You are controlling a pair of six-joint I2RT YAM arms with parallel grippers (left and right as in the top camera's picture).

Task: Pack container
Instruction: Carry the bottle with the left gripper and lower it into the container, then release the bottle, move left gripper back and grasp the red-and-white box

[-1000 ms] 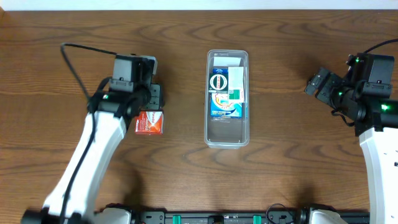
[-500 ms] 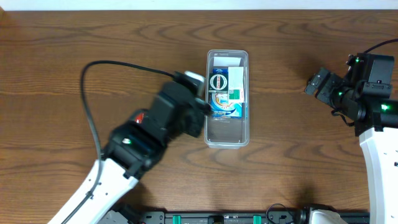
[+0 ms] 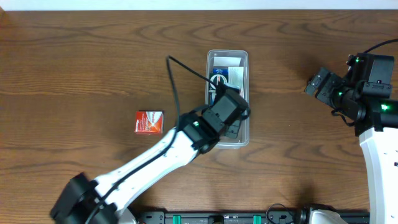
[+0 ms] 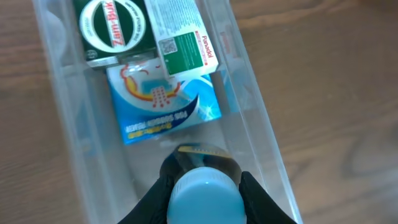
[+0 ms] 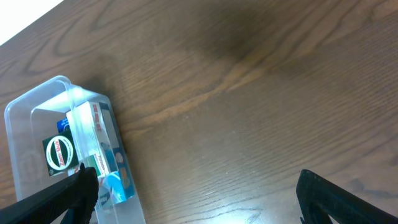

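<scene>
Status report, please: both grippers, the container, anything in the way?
Left gripper shut on blue-capped item, above near end of container. Right gripper open, away to the side. Red box outside on table, not blocking.

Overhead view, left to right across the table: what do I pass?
red box → container → right gripper. The left gripper, shut on a blue-capped item, overlaps the container, so I leave it out.
</scene>
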